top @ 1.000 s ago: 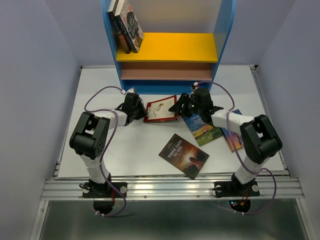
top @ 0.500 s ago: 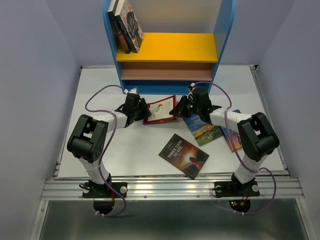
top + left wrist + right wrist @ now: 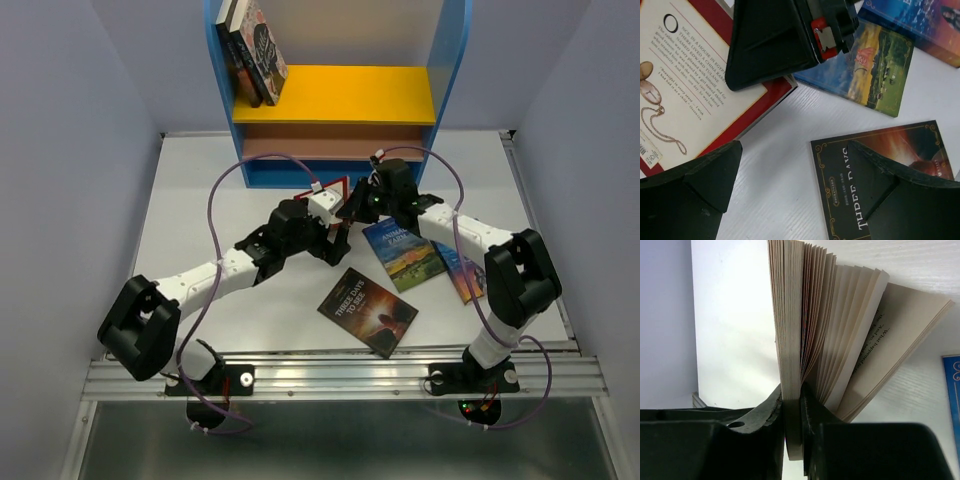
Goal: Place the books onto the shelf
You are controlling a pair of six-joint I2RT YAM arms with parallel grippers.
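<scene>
Blue-sided shelf (image 3: 452,60) with yellow board (image 3: 340,95), red-and-cream book (image 3: 690,95), dark orange-glow book (image 3: 368,311), blue-green landscape cover (image 3: 404,252).

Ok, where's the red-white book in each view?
Top external: red-white book at centre, tilted up off the table.
Left wrist: upper left, back cover showing.
Right wrist: centre, pages fanned.
Shared landmark: the right gripper, clamped on the book's edge.

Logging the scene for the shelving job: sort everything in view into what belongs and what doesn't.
Belongs: shelf; shelved books leaning at its left; red-white book pinched by the right gripper; left gripper, open; "Three Days to See" book, blue landscape book, second blue book, lying on the table.
Just there: purple cables; metal rail.
</scene>
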